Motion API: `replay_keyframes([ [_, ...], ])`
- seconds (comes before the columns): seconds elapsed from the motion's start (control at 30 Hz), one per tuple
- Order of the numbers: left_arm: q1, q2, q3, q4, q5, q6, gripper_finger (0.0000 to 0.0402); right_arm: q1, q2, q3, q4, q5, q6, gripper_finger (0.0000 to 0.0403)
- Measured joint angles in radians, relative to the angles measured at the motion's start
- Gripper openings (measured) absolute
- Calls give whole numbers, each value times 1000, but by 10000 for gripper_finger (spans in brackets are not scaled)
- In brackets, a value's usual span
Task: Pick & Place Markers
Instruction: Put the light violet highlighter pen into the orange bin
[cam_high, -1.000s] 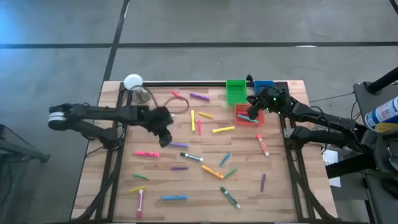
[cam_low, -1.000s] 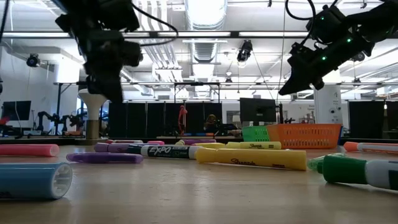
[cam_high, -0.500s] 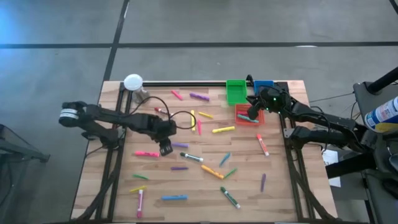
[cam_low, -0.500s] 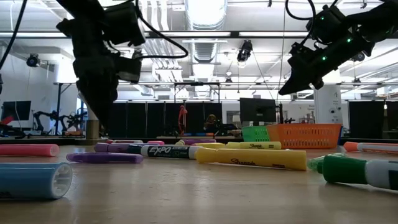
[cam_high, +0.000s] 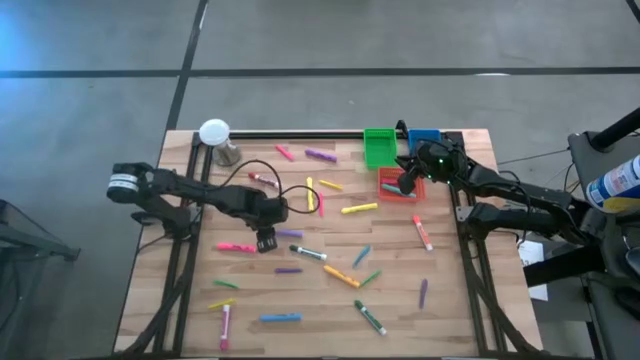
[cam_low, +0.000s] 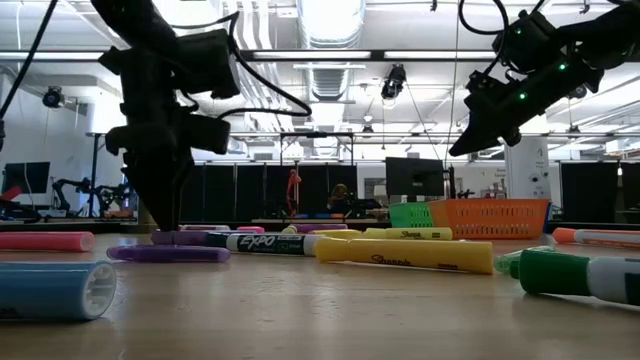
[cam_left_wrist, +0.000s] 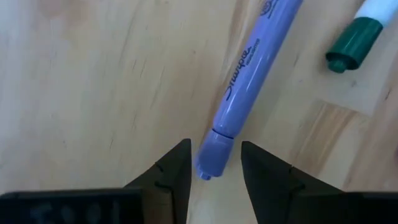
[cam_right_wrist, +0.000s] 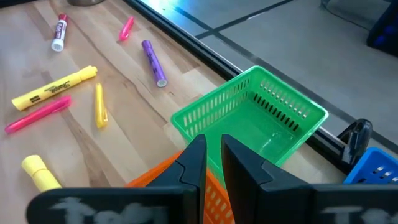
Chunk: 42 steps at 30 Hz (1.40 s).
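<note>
Left gripper (cam_left_wrist: 214, 165), fingers spread, straddles a purple Sharpie marker (cam_left_wrist: 249, 81); right gripper (cam_right_wrist: 213, 163) fingers nearly pressed together.

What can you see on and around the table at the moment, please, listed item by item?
table: one, light wood, centre of the high view
loose markers: about twenty, pink, yellow, purple, green, blue, orange, red-and-white, scattered over the table
purple marker: one, lying flat, its end between the left hand's fingers
green bin: one, far edge of the table
blue bin: one, right of the green bin
red bin: one, in front of the green bin, markers inside
white round object: one, far left corner
left hand: dark, open, lowered over the purple marker
right hand: dark, nearly shut, empty, above the red bin
</note>
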Motion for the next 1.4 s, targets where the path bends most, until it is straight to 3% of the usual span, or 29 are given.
replay_keyframes([
  [0.53, -6, 58, -5, 2, -1, 41, 130, 2, 0, -2, 3, 2, 0, 43],
  [0.83, -5, 45, -3, -31, -18, 53, 52, 2, 0, -2, 13, 3, -16, 43],
  [0.97, 2, 29, 53, -123, -10, 73, 44, 5, -7, 10, 20, 3, -26, 49],
  [1.13, 46, 18, 150, -156, 122, 68, 46, 84, -2, 47, 24, -3, -65, 73],
  [1.4, 173, 26, 250, -23, 359, -107, 46, 368, 79, 60, 77, 42, -58, 134],
])
